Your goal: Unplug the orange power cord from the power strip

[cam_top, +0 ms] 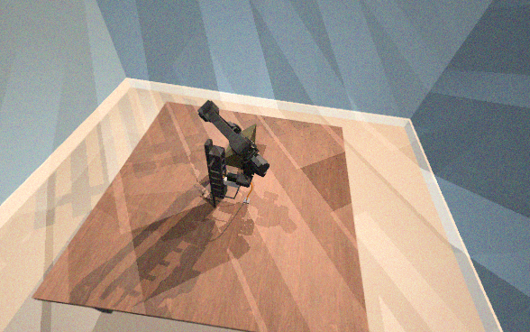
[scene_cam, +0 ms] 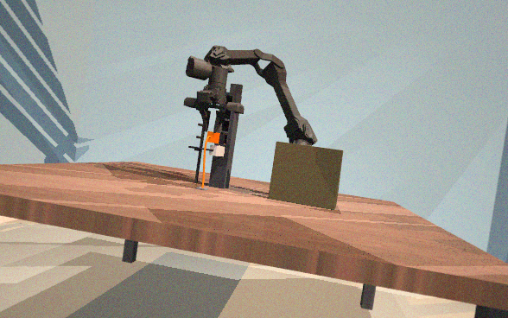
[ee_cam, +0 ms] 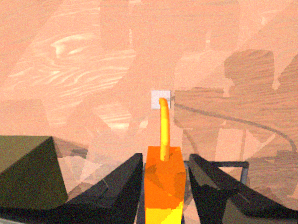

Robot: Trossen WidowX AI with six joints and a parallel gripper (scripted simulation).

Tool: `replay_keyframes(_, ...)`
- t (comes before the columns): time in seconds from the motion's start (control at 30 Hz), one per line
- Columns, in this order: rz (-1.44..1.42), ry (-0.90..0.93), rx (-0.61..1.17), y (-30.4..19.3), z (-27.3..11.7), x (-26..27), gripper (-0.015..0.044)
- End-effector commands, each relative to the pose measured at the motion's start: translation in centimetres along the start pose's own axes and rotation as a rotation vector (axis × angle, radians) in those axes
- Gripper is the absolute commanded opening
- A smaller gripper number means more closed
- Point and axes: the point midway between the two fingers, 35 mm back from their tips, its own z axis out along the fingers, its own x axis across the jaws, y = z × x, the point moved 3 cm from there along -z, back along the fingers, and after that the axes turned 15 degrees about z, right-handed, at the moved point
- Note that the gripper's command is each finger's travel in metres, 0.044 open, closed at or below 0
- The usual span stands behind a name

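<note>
One blocky orange plug (scene_cam: 213,137) (ee_cam: 165,185) is the brightest thing here, square-edged and flat-faced, its near end flaring to yellow in the wrist view. From it runs a smooth, slender orange cord (cam_top: 252,189) (scene_cam: 204,166) (ee_cam: 165,127), yellowish along its lit side, dropping in a nearly straight line in the exterior view to a small pale square plate (cam_top: 246,200) (scene_cam: 201,187) (ee_cam: 155,103) on the wooden counter (cam_top: 293,253) (scene_cam: 108,190) (ee_cam: 60,80). The cord's thin grey shadow (cam_top: 232,225) (ee_cam: 235,120) curves away from that plate.

The plug is raised above the counter, between the two dark fingers of the pincer (cam_top: 238,180) (scene_cam: 213,127) (ee_cam: 165,160). The pincer is slightly released, with slim gaps showing beside the plug; it has not been drawn away from it. A white block (scene_cam: 219,150) appears just below the plug in the exterior view, close to a tall dark upright (cam_top: 216,173) (scene_cam: 233,130). Whether the plug touches the white block, I cannot tell, nor which part is the power strip. The arm (cam_top: 227,131) (scene_cam: 282,88) reaches over from an olive box (cam_top: 251,132) (scene_cam: 306,174) (ee_cam: 32,170).
</note>
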Motion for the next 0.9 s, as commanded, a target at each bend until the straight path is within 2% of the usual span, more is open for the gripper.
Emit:
replay_keyframes(0.0, 0.003, 0.001, 0.001, 0.0, 0.0, 0.0, 0.0210)
replay_keyframes(0.3, 0.003, 0.001, -0.001, 1.7, -0.4, 0.3, 0.0440)
replay_keyframes(0.47, 0.004, 0.001, -0.004, 5.6, -1.2, 1.5, 0.0440)
replay_keyframes(0.87, 0.004, 0.001, -0.004, 5.7, -1.3, 1.6, 0.0440)
